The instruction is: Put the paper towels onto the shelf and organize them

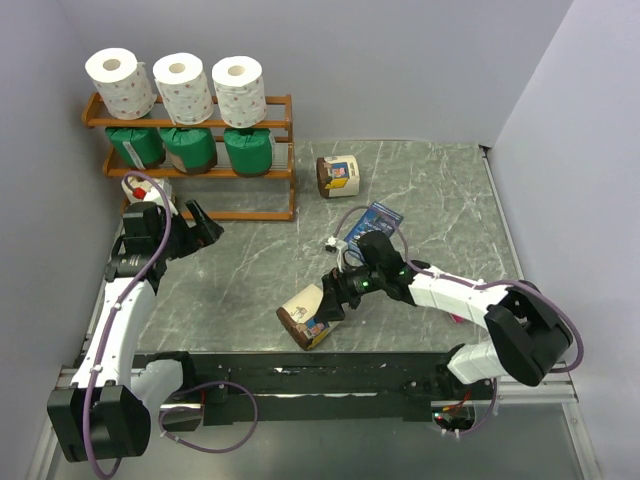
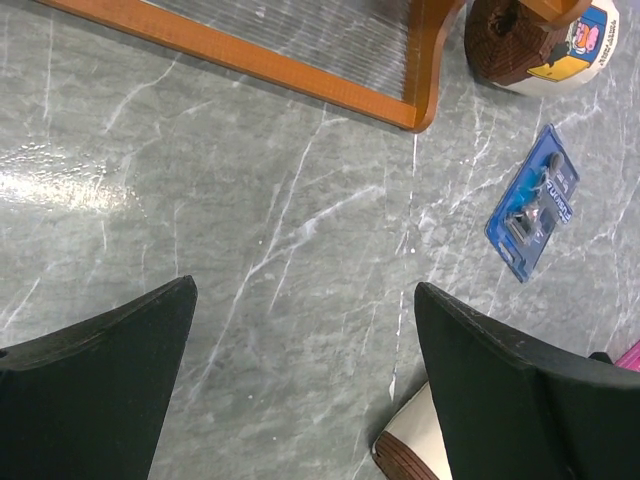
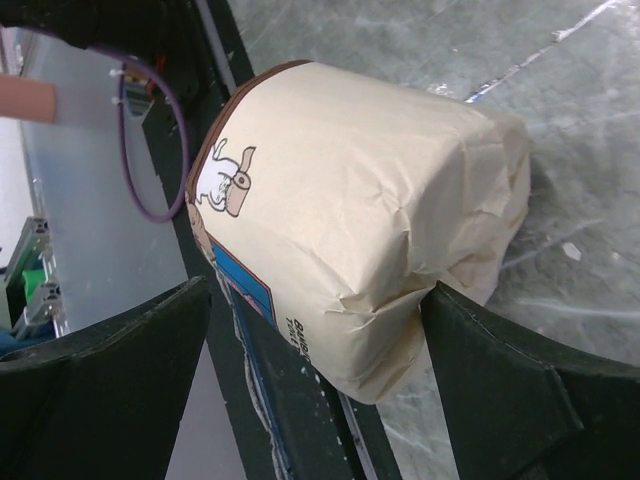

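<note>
cream-wrapped roll [image 3: 370, 220] lies between the jaws of the wide-open right gripper [image 3: 315, 290].

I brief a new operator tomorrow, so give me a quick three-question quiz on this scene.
1. True or false: the green rolls sit on the top tier of the shelf.
2. How many cream-wrapped rolls lie on the table, off the shelf?
3. Which pincer has a cream-wrapped roll between its fingers? A) left B) right C) neither

Key: 1 false, they fill the middle tier. 2 two, one beside the shelf and one at the near edge. 3 B, the right pincer.
</note>
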Motion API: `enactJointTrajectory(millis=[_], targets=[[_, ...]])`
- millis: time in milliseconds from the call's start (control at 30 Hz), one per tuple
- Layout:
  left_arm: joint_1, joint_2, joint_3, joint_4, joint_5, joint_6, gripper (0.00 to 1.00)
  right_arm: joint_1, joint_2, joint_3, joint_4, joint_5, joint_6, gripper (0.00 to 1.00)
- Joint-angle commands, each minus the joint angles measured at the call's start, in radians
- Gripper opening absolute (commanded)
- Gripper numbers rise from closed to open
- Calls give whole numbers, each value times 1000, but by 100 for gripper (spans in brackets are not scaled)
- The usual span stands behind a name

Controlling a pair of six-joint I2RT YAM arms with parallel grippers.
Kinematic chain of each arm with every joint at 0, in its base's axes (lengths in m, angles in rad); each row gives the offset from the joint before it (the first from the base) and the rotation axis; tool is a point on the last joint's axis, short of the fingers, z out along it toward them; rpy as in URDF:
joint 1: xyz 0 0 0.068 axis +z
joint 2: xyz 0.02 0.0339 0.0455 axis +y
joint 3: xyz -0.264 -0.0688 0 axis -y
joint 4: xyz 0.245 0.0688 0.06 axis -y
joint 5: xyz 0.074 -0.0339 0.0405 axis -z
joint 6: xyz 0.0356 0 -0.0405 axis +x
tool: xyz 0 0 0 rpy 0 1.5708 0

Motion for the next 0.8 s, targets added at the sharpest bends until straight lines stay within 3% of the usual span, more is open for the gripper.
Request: enactJointTrajectory(millis=[0,167,433,567,700,767], targets=[[-3,-21,7,8,-24,13,97,-5,21,-33,154,-83,11,91],[-4,-12,9,5,-27,11,96,-7,56,-50,234,-126,29,84],[-4,-9,6,10,-13,10,96,-5,19,-30,230,-118,11,65],[-3,-10,4,-5,-74,-16,96,1,-7,2,257,-92,54,54],[-3,-7,24,-48,-221,-56,96,43,-7,77,179,20,42,49],[-4,-20,35,-70,-283,-95,96,71,13,159,122,168,1,47]])
